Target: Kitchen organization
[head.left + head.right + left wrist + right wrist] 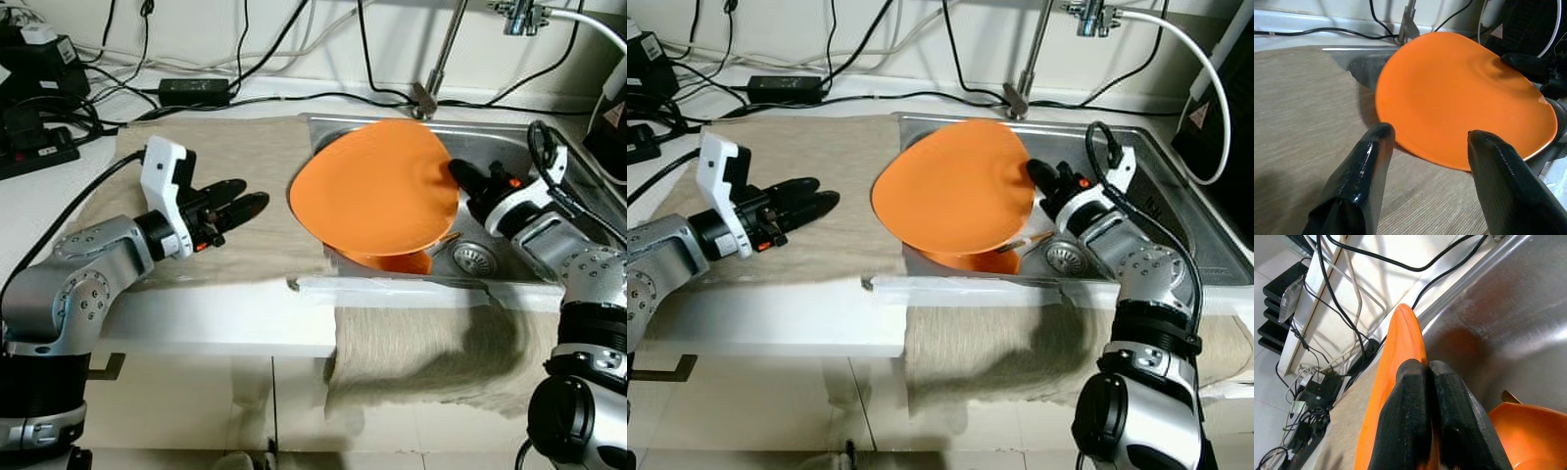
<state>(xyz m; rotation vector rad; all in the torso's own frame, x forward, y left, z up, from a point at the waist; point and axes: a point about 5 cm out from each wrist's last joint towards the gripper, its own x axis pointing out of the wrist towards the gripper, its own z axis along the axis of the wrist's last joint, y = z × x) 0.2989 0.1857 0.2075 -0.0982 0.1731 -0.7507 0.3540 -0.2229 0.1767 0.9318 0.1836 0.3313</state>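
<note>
From the left eye view, the right gripper (458,176) is clamped on the rim of an orange plate (377,186), holding it tilted over the near-left part of the steel sink (509,147), its left edge reaching over the beige cloth (245,157) on the surface (196,323). Under the plate sits an orange bowl (402,261) in the sink, beside the drain (472,258). The left gripper (245,201) hovers over the cloth just left of the plate, fingers parted and holding nothing.

The right eye view shows the same, with the faucet pipe (1034,49) rising behind the sink and black cables (784,59) along the wall.

In the left wrist view, the two black fingers (1359,181) stand apart, the plate just beyond them above the cloth.

In the right wrist view, the fingers (1410,426) pinch the plate's thin edge, with the bowl's rim (1528,426) below in the sink.
</note>
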